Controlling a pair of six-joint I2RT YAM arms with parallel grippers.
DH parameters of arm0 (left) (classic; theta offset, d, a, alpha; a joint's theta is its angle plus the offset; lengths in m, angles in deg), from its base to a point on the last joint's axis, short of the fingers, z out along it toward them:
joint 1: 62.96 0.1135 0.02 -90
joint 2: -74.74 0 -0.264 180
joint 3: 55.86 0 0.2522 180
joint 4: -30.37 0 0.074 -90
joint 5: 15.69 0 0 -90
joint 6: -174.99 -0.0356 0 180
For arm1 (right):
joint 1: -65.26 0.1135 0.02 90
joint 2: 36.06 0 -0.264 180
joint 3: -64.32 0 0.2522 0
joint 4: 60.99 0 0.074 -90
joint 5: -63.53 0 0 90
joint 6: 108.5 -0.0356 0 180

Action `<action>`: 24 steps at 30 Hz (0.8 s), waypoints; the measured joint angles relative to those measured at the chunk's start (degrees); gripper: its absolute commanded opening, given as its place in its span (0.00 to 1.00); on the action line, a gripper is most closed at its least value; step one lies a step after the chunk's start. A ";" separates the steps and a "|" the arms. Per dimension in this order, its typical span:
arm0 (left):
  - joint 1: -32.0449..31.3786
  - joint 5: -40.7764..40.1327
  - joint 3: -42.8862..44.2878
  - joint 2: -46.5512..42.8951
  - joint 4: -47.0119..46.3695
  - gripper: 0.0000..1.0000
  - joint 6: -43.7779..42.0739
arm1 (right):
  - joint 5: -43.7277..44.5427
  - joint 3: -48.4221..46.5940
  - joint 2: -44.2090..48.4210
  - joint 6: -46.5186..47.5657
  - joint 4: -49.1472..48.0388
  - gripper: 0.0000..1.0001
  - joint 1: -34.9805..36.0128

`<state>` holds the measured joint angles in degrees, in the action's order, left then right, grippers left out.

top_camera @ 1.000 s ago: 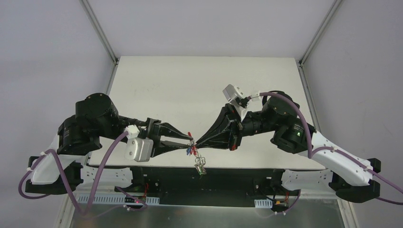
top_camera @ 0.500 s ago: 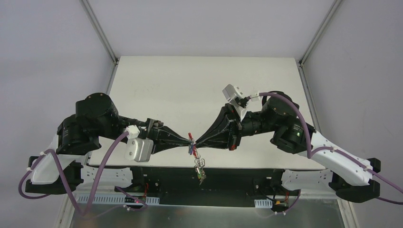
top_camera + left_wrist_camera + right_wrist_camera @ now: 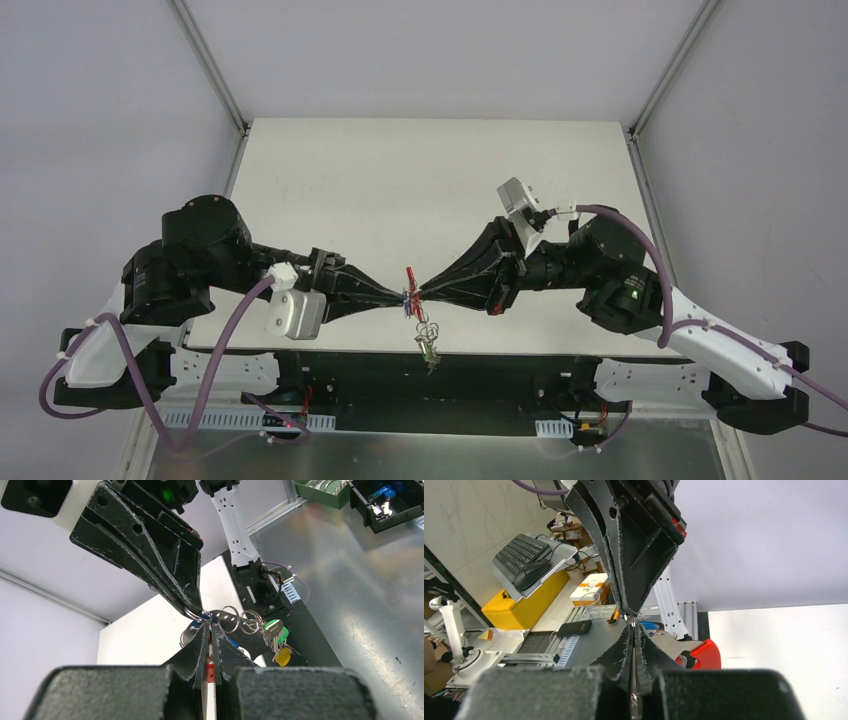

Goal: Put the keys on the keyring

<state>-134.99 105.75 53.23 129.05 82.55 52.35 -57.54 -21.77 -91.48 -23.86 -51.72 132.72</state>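
Left gripper [image 3: 402,297] pinches keyring [image 3: 411,297] by red clip [image 3: 704,655]; right gripper [image 3: 422,294] pinches silver ring [image 3: 192,614]; tips almost touch; hard pull may slip ring, drop keys [image 3: 276,642]

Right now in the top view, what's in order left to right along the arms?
left wrist camera → left gripper → keyring → right gripper → right wrist camera
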 measured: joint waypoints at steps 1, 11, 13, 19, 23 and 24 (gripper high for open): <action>0.00 0.00 0.00 0.02 0.04 0.00 0.00 | 0.52 0.79 0.33 -0.15 -0.90 0.00 0.04; 0.00 -0.33 0.00 0.07 0.04 0.00 -0.02 | 5.84 9.35 2.43 -3.32 -15.06 0.00 0.98; 0.00 -0.46 0.00 0.07 0.04 0.00 -0.02 | 6.86 10.38 2.60 -3.74 -17.07 0.00 1.18; 0.00 -2.14 -0.50 -0.37 -1.75 0.00 0.02 | 9.92 12.17 2.78 -4.68 -22.01 0.00 2.05; -0.02 -4.68 -4.37 -2.34 -6.86 0.00 -0.07 | 12.37 12.22 2.75 -4.66 -24.26 0.00 2.99; 0.00 -5.31 -5.60 -2.84 -8.50 0.00 -0.02 | 13.07 12.24 2.75 -4.63 -24.74 0.00 3.26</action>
<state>-134.99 100.44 47.63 126.21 74.04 52.33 -44.47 -9.53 -88.73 -28.50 -76.46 135.98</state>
